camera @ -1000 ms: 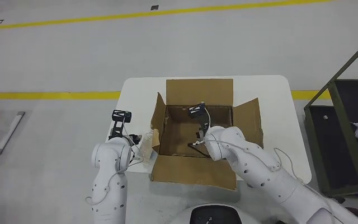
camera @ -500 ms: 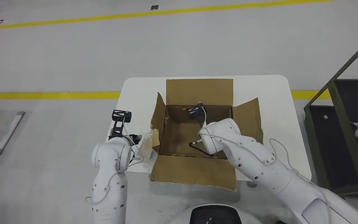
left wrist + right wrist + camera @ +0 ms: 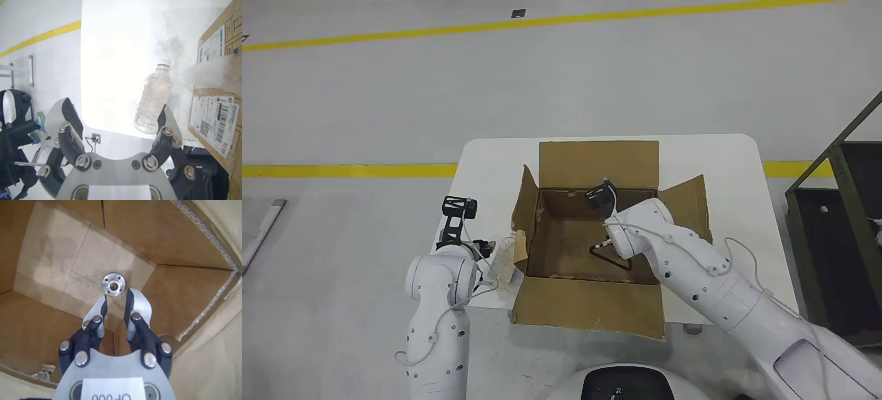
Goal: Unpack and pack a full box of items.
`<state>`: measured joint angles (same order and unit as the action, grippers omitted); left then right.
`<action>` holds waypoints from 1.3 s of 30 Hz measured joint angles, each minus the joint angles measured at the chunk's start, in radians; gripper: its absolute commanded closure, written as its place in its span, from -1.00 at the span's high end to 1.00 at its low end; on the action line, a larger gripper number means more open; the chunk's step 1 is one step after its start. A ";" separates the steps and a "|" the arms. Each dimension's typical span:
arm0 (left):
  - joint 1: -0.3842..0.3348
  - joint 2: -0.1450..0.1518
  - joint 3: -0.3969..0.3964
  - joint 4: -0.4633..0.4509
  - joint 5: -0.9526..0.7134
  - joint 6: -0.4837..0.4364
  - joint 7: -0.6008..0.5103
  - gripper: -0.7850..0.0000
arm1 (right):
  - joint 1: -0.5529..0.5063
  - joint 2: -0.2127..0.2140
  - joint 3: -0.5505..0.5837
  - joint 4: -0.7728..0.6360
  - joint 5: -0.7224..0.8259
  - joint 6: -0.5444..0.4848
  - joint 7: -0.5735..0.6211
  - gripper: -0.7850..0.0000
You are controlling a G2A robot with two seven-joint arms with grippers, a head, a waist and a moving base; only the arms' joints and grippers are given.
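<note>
An open cardboard box (image 3: 597, 160) stands in the middle of the white table (image 3: 722, 170). My right gripper (image 3: 116, 294) is down inside it, open by a narrow gap, with nothing between its fingers. It hovers just short of a round metal flange (image 3: 114, 286) lying on the box floor (image 3: 56, 256). In the top view the right gripper (image 3: 599, 248) sits low in the box. My left gripper (image 3: 117, 113) is open wide at the table's left side, outside the box wall (image 3: 234, 19). A clear plastic bottle (image 3: 154, 102) lies on the table with its base against one finger pad (image 3: 160, 117).
A crumpled clear plastic bag (image 3: 168, 41) lies on the table beyond the bottle's cap, next to the box. All box flaps are folded outward. A green metal rack (image 3: 842, 250) stands off the table's right side. The rounded table corner (image 3: 87, 123) is close under the left gripper.
The right arm has swung its forearm toward the right of the box while its gripper stayed down inside. The left arm and bottle have not moved.
</note>
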<state>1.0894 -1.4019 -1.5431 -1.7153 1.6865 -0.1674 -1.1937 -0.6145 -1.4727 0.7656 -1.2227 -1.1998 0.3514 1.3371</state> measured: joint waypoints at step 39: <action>0.000 0.000 0.000 0.000 0.000 0.000 0.000 1.00 | 0.147 -0.198 -0.116 0.576 0.123 -0.013 -0.235 -0.09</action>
<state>1.0894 -1.4019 -1.5431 -1.7153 1.6865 -0.1674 -1.1937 -0.4677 -1.6710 0.6495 -0.6465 -1.0772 0.3383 1.1026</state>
